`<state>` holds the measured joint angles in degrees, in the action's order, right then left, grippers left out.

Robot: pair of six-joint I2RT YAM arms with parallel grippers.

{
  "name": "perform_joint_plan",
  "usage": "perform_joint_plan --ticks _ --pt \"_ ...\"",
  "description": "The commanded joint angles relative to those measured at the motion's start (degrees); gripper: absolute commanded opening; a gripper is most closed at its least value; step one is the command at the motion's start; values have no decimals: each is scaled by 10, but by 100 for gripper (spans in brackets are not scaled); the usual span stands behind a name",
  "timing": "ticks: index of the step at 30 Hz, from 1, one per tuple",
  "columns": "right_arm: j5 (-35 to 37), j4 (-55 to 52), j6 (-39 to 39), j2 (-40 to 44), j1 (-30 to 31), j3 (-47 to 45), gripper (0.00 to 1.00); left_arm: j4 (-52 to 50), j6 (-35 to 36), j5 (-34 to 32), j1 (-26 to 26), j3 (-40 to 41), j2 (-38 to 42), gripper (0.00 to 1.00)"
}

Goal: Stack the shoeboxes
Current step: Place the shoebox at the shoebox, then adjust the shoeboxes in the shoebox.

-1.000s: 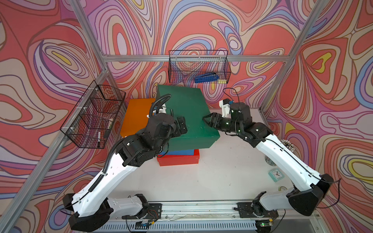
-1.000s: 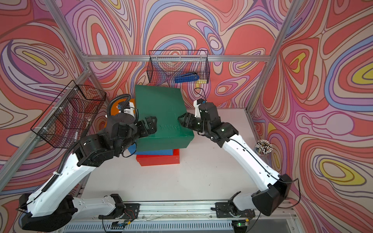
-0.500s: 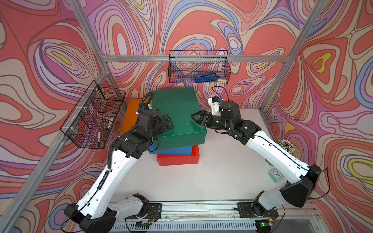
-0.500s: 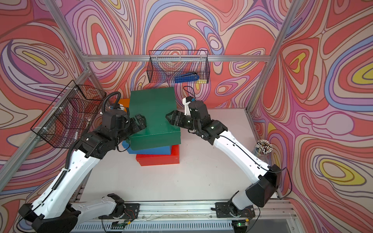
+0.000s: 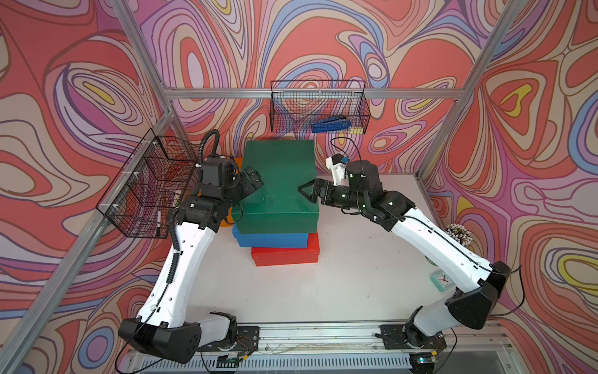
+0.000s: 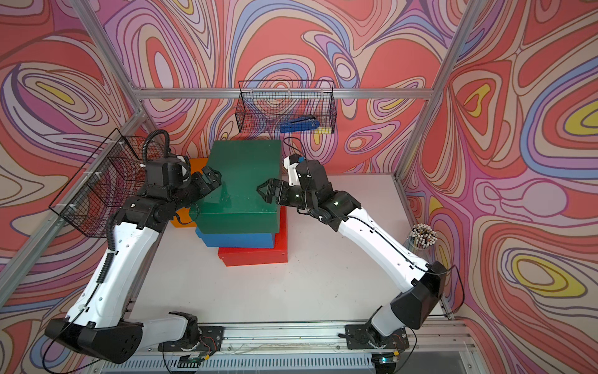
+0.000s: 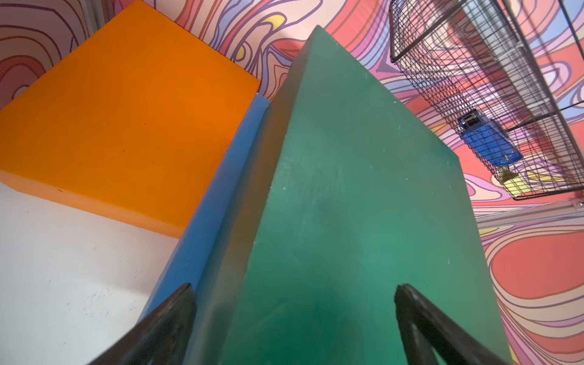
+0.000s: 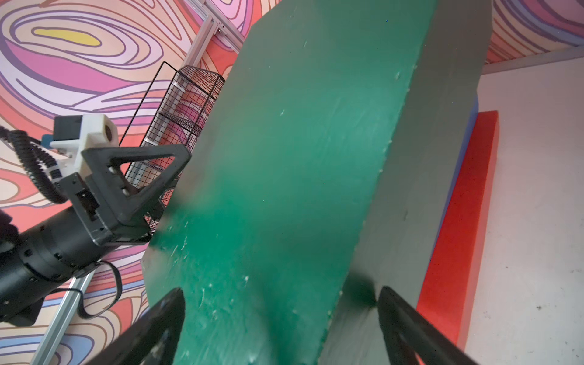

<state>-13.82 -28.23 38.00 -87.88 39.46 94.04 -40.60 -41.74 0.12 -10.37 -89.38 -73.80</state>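
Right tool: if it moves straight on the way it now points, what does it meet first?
Probably the dark green cardboard shoebox: the right tool points at its lid edge, jaws open.

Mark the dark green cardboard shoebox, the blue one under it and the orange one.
dark green cardboard shoebox (image 5: 280, 178): in a top view, lid centre.
blue cardboard shoebox (image 5: 270, 239): in a top view, front wall.
orange cardboard shoebox (image 7: 126, 120): left wrist view, lid centre.

The white table (image 5: 356, 285) carries the red shoebox (image 5: 284, 255) near its middle. The orange shoebox (image 6: 197, 163) sits flat toward the back on the left. By the right edge stand a small clock (image 5: 440, 280) and a cup of white-tipped sticks (image 6: 420, 236).
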Motion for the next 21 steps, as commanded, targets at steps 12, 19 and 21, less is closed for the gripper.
perform_joint_plan --ticks 12,19,21 --pt "43 -40 -59 80 -104 -60 97 -45 -1 -25 106 37 51 100" --pt "-33 -17 -38 45 -162 -117 62 -14 -40 34 151 133 45 55" --pt "-66 -11 -30 18 -162 -120 39 2 -46 57 151 160 30 47"
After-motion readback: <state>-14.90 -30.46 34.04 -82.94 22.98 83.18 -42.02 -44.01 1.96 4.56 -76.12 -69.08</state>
